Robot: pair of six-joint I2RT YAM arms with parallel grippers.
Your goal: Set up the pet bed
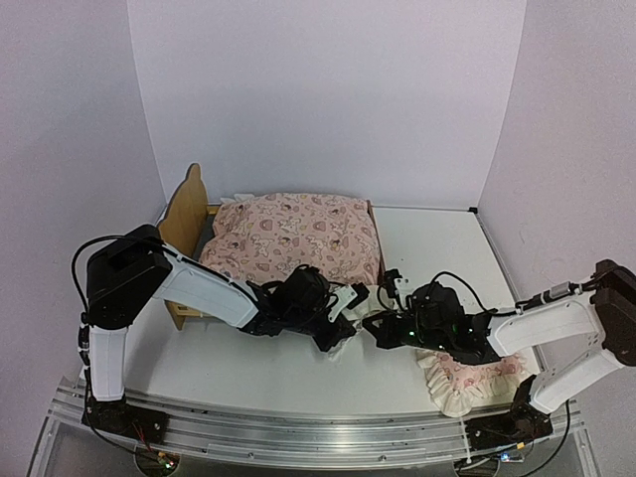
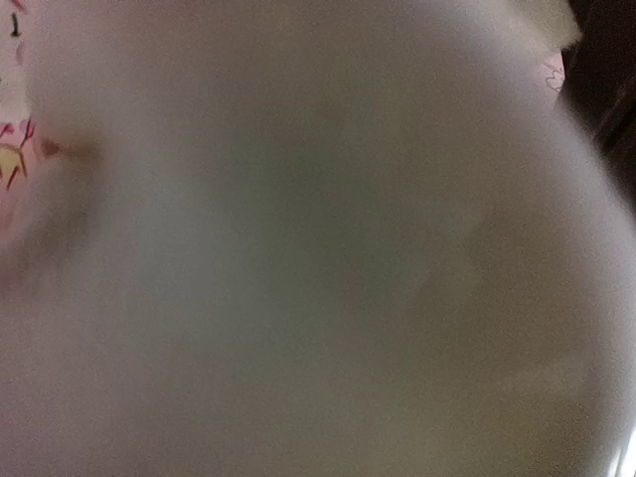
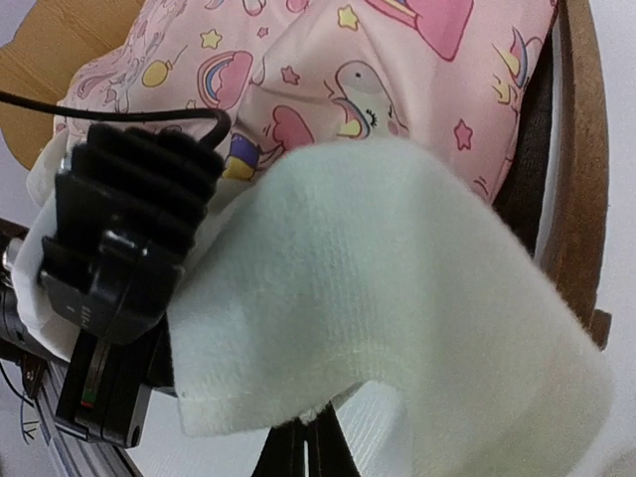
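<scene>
Blanket (image 3: 397, 288) edges were clamped by the left gripper (image 1: 343, 323) and the right gripper (image 3: 308, 447), apparently for spreading; the pet bed (image 1: 184, 214), cushion (image 1: 298, 238) fitted, was positioned just beyond both jaws.

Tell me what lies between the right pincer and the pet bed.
A pale fleece cloth, hanging in front of the pink cushion on the bed; the right wrist view shows it.

White table (image 1: 437, 248), my two bases sit at its near edge. Pet bed (image 1: 184, 214) stands on it far left, headboard at the left end. Pink ruffled pillow (image 1: 475, 376) lies flat on it, near right. Pale cloth (image 3: 397, 278) by the bed's near corner, can't tell if it touches the tabletop.
</scene>
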